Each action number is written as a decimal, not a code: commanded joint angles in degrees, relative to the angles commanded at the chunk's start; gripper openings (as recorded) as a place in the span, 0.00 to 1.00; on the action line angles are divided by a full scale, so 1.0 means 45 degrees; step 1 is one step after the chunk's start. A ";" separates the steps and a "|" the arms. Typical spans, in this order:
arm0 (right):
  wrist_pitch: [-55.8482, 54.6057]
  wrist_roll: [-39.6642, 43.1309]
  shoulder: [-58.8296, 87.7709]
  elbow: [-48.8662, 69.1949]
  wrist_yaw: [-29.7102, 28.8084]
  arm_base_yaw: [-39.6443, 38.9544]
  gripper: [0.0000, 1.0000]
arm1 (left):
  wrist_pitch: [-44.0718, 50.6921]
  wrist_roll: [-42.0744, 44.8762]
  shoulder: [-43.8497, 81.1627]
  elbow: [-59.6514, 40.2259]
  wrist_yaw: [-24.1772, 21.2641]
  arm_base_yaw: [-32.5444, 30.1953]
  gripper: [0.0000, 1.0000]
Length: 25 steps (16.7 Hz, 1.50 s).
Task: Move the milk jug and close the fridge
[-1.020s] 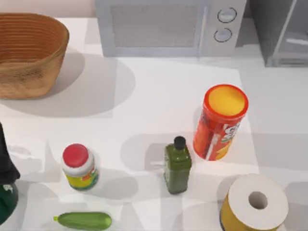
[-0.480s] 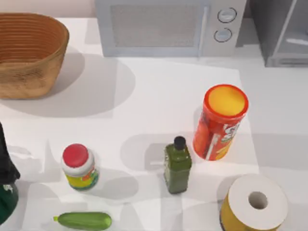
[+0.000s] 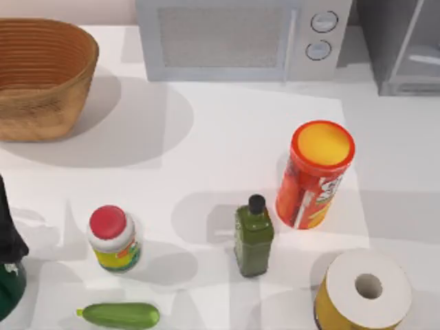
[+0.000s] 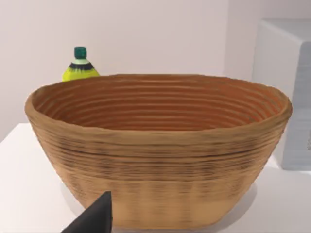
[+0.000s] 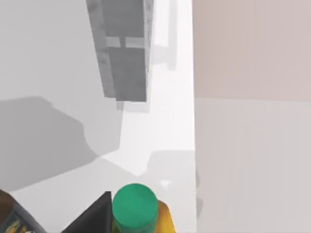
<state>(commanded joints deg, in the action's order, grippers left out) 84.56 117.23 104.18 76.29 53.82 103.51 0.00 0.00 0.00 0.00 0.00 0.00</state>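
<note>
You have no milk jug on the bench [image 3: 227, 137] to point at, so judge this as the search step before any grasp. Left pincer [image 4: 92, 221] faces the wicker basket [image 4: 160, 160]; right pincer [image 5: 95, 213] hangs beside a green-capped bottle [image 5: 135, 206]; openings cannot be told. Farthest back, the fridge [image 3: 402, 48] stands at the right rear corner, door apparently ajar; next you need to locate the jug.

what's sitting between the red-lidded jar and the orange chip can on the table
The green bottle stands between the red-lidded jar and the orange chip can, nearer the can, seen in the top view.
</note>
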 joint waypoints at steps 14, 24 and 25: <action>-0.9237 -0.8237 -0.1061 0.1116 0.0282 -0.4349 1.00 | 0.0000 0.0000 0.0000 0.0000 0.0000 0.0000 1.00; -1.4427 -1.6871 0.0004 -0.0114 -0.1997 -1.0347 1.00 | 0.0000 0.0000 0.0000 0.0000 0.0000 0.0000 1.00; -1.4631 -1.7294 0.0101 -0.0224 -0.2168 -1.0713 1.00 | 0.0000 0.0000 0.0000 0.0000 0.0000 0.0000 1.00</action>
<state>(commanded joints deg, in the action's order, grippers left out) 18.72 39.41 104.63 75.28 44.07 55.30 0.00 0.00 0.00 0.00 0.00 0.00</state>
